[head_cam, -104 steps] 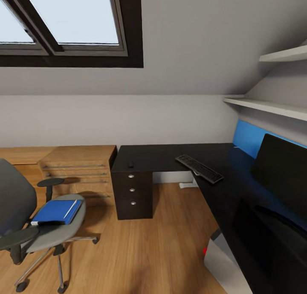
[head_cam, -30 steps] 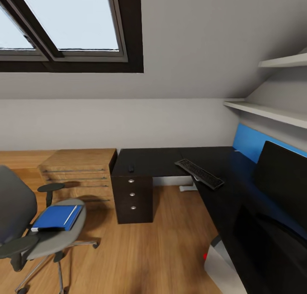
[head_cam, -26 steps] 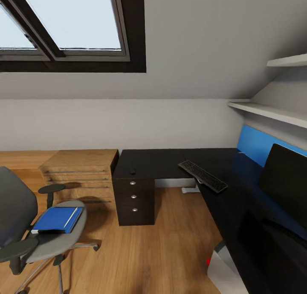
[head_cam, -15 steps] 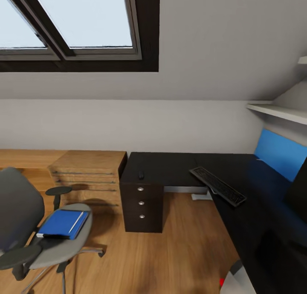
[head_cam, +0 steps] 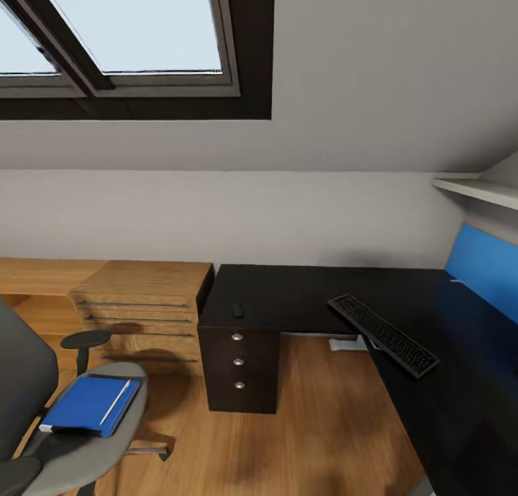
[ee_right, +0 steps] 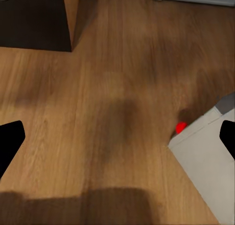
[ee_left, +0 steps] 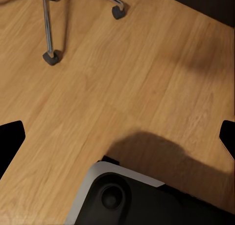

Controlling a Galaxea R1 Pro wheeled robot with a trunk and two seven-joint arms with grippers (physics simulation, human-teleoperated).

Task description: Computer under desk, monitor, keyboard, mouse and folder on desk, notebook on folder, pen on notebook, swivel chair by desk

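Camera shifted left — end effectors (ee_left: 117, 132) agape, empty

Attic bedroom w/ a home-office corner. Shown by a sloped grey ceiling w/ a dark-framed skylight (head_cam: 137, 42), a wooden floor (head_cam: 324, 417), and a low light-wood chest of drawers (head_cam: 140, 305). The work use is shown by an L-shaped black desk (head_cam: 302, 298) w/ a drawer unit, a keyboard (head_cam: 383, 334) on top, a swivel chair (head_cam: 72, 431), a wall shelf (head_cam: 478, 188) and a blue wall panel (head_cam: 489, 269).
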